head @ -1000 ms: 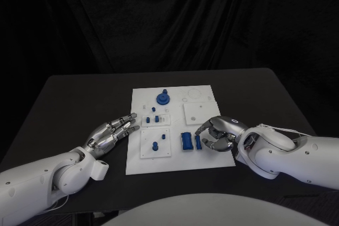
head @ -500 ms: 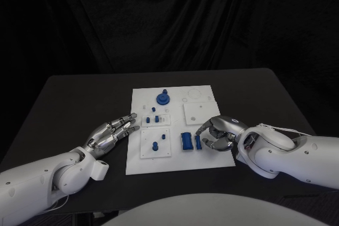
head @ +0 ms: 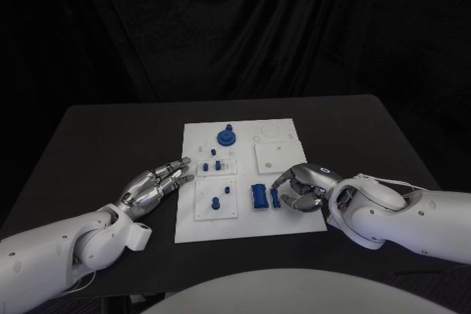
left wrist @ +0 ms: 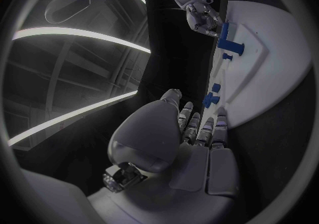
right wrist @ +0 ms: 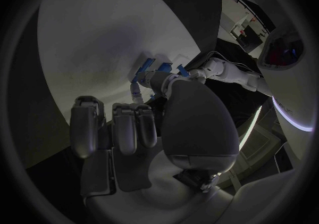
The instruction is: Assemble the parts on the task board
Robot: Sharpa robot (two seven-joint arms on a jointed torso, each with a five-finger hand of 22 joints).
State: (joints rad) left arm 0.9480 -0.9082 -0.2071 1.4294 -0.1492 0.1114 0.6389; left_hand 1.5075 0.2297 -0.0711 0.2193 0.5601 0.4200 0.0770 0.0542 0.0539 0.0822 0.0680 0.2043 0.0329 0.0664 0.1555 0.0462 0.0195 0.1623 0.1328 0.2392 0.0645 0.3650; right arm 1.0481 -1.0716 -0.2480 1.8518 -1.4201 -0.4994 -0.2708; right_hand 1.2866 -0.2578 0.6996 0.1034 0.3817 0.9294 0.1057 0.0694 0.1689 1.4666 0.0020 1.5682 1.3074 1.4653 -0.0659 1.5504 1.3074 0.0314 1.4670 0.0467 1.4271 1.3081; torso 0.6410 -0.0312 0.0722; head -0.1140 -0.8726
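The white task board (head: pixel 280 218) lies mid-table. A round blue part with a knob (head: pixel 226 136) stands at its far end, and small blue pegs (head: pixel 216 166) stand in the middle plates. A blue block (head: pixel 258 195) lies near the front. Beside it lies a narrow blue piece (head: pixel 275 197), and my right hand (head: pixel 304 186) curls over it, thumb and a finger pinching it (right wrist: pixel 145 69). My left hand (head: pixel 154 184) hovers at the board's left edge, fingers stretched and apart, holding nothing. The left wrist view shows that hand (left wrist: pixel 196 133) by the board (left wrist: pixel 273 80).
The black table (head: pixel 108 144) spreads round the board, with bare room on the left, right and far sides. A dark curtain hangs behind it. A raised white square plate (head: pixel 278 156) sits on the board just beyond my right hand.
My right hand has sunk slightly toward the board's front over the narrow blue piece. The left hand and the other parts have not moved.
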